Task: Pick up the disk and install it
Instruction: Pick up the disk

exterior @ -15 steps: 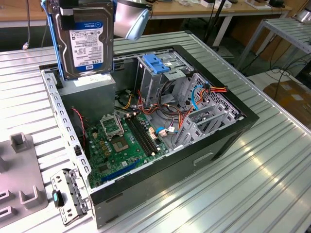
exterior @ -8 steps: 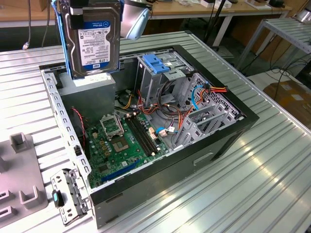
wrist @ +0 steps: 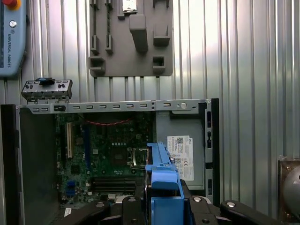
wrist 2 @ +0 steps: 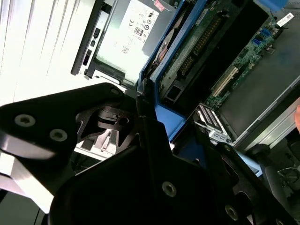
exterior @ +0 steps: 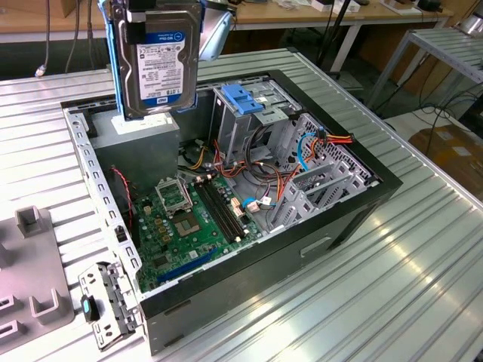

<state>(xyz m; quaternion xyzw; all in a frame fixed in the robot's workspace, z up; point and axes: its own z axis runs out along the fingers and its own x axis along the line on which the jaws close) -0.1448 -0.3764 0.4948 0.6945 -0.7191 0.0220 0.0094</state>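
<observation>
Exterior view, surface: ribbed metal table (exterior: 407,294) carrying an open computer case (exterior: 355,219); wooden workbenches (exterior: 302,15) stand behind.
Exterior view, disk: the disk (exterior: 160,68) hangs upright over the case, on the exterior view's left. Its white label has a blue band, and blue rails run down its sides.
Exterior view, pincer: my pincer (exterior: 145,21) is clamped on the disk's top.
Second wrist view: the disk's blue rail (wrist 2: 180,44) is seen edge-on beside the grey box (wrist 2: 133,33).
First wrist view: the rail sits over the grey box's left edge.

Black-silver disk (exterior: 156,64), white label with blue band, blue side rails, lifted clear and standing on end, label facing the exterior view, above the open case (exterior: 249,279) at the exterior view's left.
</observation>
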